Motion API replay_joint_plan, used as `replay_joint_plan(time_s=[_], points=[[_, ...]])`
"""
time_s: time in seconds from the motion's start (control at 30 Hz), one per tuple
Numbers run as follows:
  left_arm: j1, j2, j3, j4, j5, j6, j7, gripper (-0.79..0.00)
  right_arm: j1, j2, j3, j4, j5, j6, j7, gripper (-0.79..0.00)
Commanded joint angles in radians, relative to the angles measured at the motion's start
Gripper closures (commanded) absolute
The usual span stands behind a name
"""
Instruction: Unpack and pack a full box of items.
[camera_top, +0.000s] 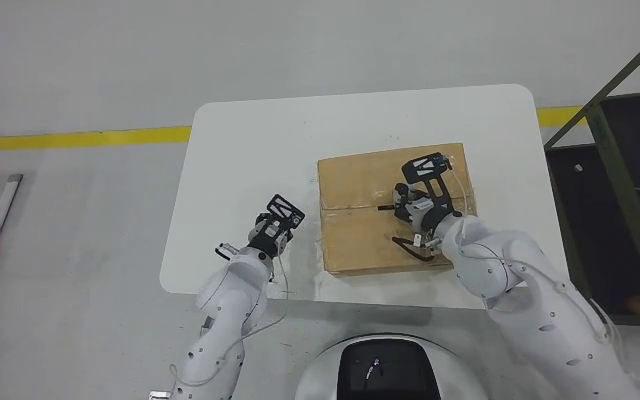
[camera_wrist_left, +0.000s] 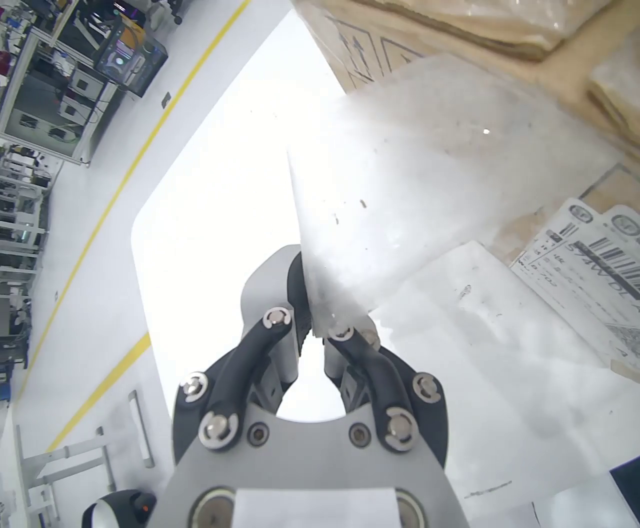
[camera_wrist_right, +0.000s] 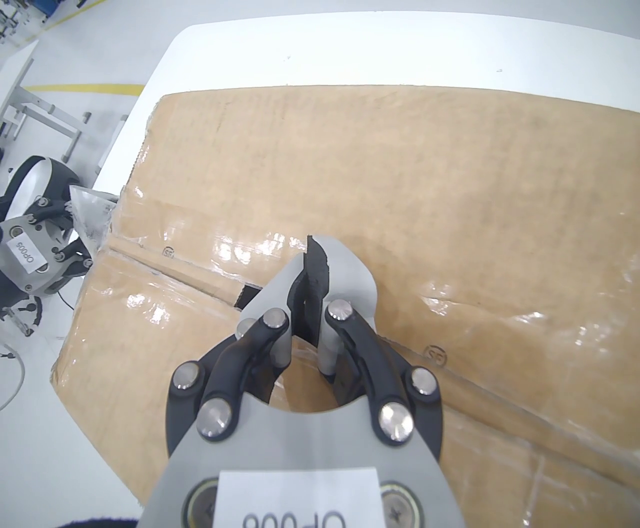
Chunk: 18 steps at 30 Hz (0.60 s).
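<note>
Two arms attend one closed cardboard box (camera_top: 360, 185) on the white table (camera_top: 250, 140). Beside it, the left gripper (camera_wrist_left: 306, 300) pinches a clear film (camera_wrist_left: 425, 175). The right gripper (camera_wrist_right: 315, 265), fingers pressed together, sits over the taped seam (camera_wrist_right: 200, 255).

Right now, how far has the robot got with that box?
Barely begun. The left gripper is shut on a clear tape strip by the box; the right gripper, shut, sits over the taped seam. The box is closed, so unpacking and repacking remain.
</note>
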<state>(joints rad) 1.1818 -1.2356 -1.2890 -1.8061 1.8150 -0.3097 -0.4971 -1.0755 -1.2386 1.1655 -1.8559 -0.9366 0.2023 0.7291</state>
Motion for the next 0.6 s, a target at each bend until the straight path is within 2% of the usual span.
replay_joint_plan(time_s=[0.0,0.07,0.1,0.17,0.27,0.47,0.5,0.57], points=[[0.009,0.001,-0.012,-0.029,0.003,0.007,-0.012,0.000,-0.001,-0.001,0.000,0.000,0.001,0.001,-0.002,0.000],[0.015,0.002,-0.020,-0.052,0.005,0.012,-0.024,-0.256,-0.003,-0.002,0.000,-0.002,0.001,0.002,-0.003,0.000],[0.016,0.001,-0.023,-0.060,0.004,0.017,-0.031,-0.326,-0.004,-0.002,-0.001,-0.003,0.002,0.000,-0.003,0.000],[0.012,0.000,-0.022,-0.074,0.010,0.026,-0.040,-0.342,-0.005,-0.003,0.000,-0.005,0.002,-0.001,-0.003,0.000],[-0.005,-0.002,-0.007,-0.081,0.054,0.057,-0.036,-0.286,-0.006,-0.004,0.000,-0.009,0.003,0.000,-0.003,0.000],[-0.047,-0.013,0.027,-0.092,0.057,0.106,-0.032,-0.345,-0.013,-0.006,0.004,-0.017,-0.001,0.003,-0.003,0.000],[-0.054,-0.014,0.032,-0.094,0.057,0.109,-0.032,-0.308,-0.015,-0.006,0.005,-0.019,-0.001,0.003,-0.003,0.000],[-0.066,-0.018,0.039,-0.099,0.054,0.124,-0.031,-0.302,-0.018,-0.006,0.008,-0.023,-0.001,0.003,-0.002,0.000]])
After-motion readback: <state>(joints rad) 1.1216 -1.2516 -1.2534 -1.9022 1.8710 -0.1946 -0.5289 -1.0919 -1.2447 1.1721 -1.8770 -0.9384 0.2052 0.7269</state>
